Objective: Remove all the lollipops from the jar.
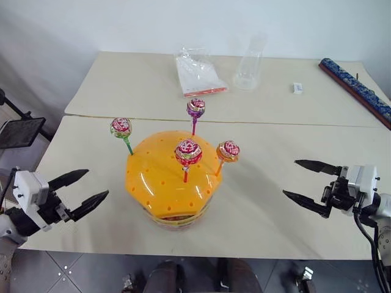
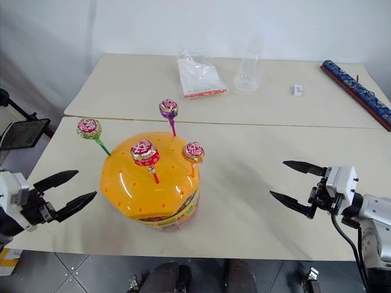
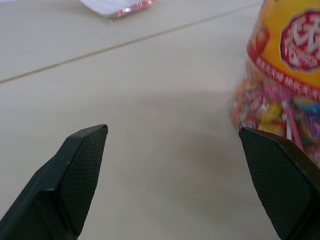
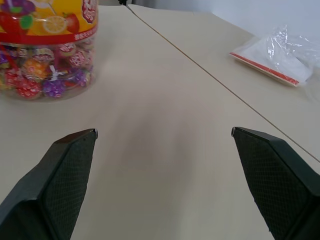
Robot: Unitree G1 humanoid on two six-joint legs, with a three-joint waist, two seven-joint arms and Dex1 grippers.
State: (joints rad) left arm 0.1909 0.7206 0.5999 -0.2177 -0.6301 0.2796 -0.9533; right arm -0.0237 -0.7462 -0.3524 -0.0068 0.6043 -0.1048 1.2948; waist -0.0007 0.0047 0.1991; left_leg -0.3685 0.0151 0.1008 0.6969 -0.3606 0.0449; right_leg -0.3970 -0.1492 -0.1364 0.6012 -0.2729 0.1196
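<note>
The jar point(image 1: 173, 180) is sitting near the front edge of the bench point(image 1: 269, 201), roughly midway between the two arms, and all four lollipops are standing in holes of its orange dome lid, so no removal is under way yet. The left gripper point(image 1: 87, 190) is hovering at the jar's 9 o'clock with its fingers spread wide and holding nothing; the right gripper point(image 1: 309, 184) is hovering well apart at the jar's 3 o'clock, equally wide and empty.

Judging from this, the first pick is the step in hand. The green-stick lollipop point(image 1: 121, 128) is leaning out toward 10 o'clock, nearest the left gripper, and the orange-stick lollipop point(image 1: 228, 151) is leaning toward 2 o'clock, on the right gripper's side; taking these outer ones first seems wise. Pinching the wrapped head or the stick just below it, then drawing out along the stick's own lean, should be keeping the jar from tipping or sliding. The red-stick lollipop point(image 1: 188, 152) at the centre and the orange-stick lollipop point(image 1: 195, 108) are standing close together, so a narrower approach would suit them.

How deep the sticks are sitting in the lid is hidden. In the wrist views the jar's clear wall is showing many wrapped candies inside, cut off at the frame edges, and their count is impossible to make out.
</note>
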